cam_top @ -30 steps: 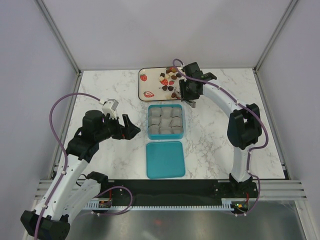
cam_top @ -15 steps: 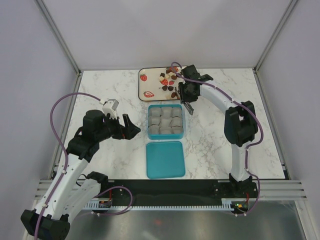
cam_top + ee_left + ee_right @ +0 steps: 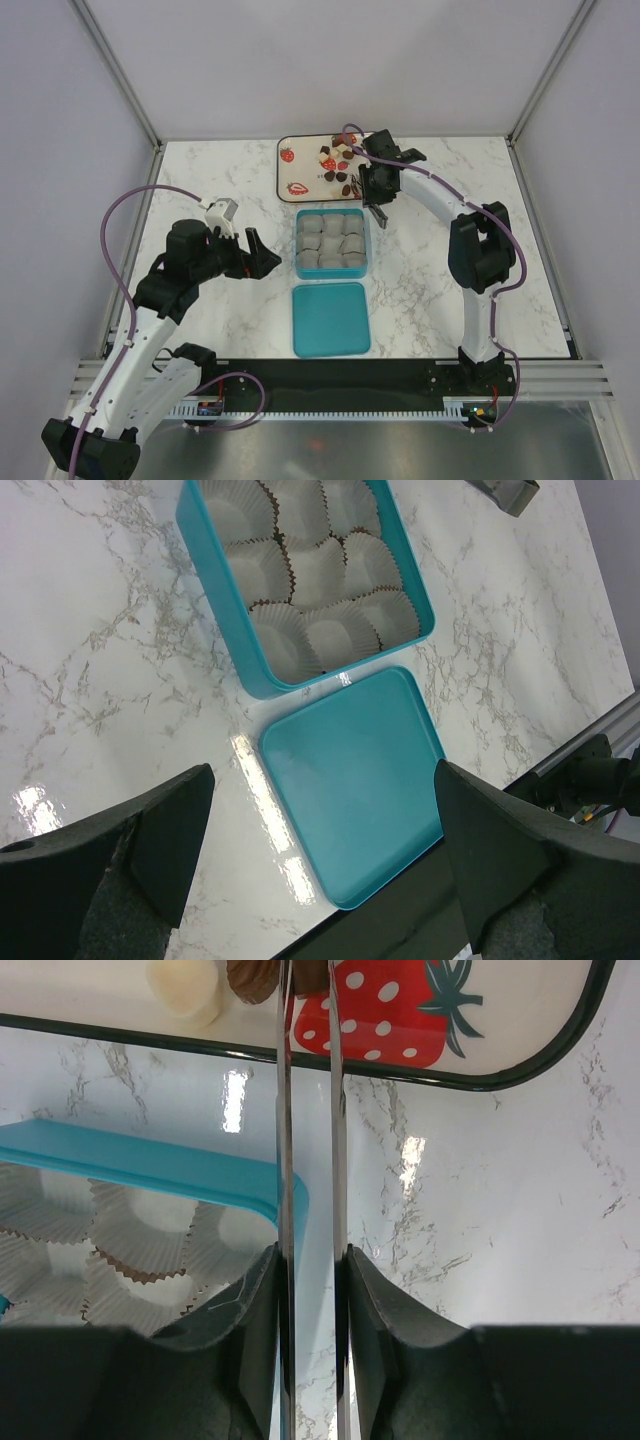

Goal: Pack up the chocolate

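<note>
Chocolates (image 3: 338,165): tiny dark-brown, milk-brown and white pieces, loose on the strawberry-print tray (image 3: 288,178) just beyond the teal box (image 3: 299,240). Right gripper (image 3: 377,212) by the box's far right corner, fingers at a narrow gap with something brown between; cannot tell if gripped. Left gripper (image 3: 264,252) spread wide, empty, left of the box.

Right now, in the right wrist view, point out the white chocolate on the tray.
The white chocolate at upper left, by the tray rim. Its neighbour, the brown chocolate, is dark; the red strawberry is only printed.
</note>
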Robot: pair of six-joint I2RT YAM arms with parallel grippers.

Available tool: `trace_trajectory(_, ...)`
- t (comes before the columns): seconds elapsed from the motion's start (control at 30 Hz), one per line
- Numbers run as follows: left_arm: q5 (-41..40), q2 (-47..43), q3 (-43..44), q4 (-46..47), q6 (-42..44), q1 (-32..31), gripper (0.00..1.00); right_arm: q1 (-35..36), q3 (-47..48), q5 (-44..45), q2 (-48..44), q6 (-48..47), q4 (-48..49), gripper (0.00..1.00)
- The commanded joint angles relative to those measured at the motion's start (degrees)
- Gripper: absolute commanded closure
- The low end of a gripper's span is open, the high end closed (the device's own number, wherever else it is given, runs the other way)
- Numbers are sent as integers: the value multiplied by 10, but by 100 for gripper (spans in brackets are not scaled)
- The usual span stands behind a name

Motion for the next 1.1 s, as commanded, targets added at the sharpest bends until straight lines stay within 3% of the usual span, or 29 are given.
trace_trajectory(0.0, 0, 0, 0, 2, 19, -2, 1, -5, 12, 6, -9, -1, 3, 66)
trace_trajectory(0.37, -5, -1, 0, 1, 17, -1, 1, -5, 28, -2, -79, -25, -24, 78)
trace_trajectory(0.8, -7, -5, 1, 0, 15, -1, 1, 29, -138, -47, -267, 1, -32, 78)
trace_trajectory(1.07, -7, -6, 0, 0, 15, -1, 1, 71, -211, -36, -308, 10, -30, 78)
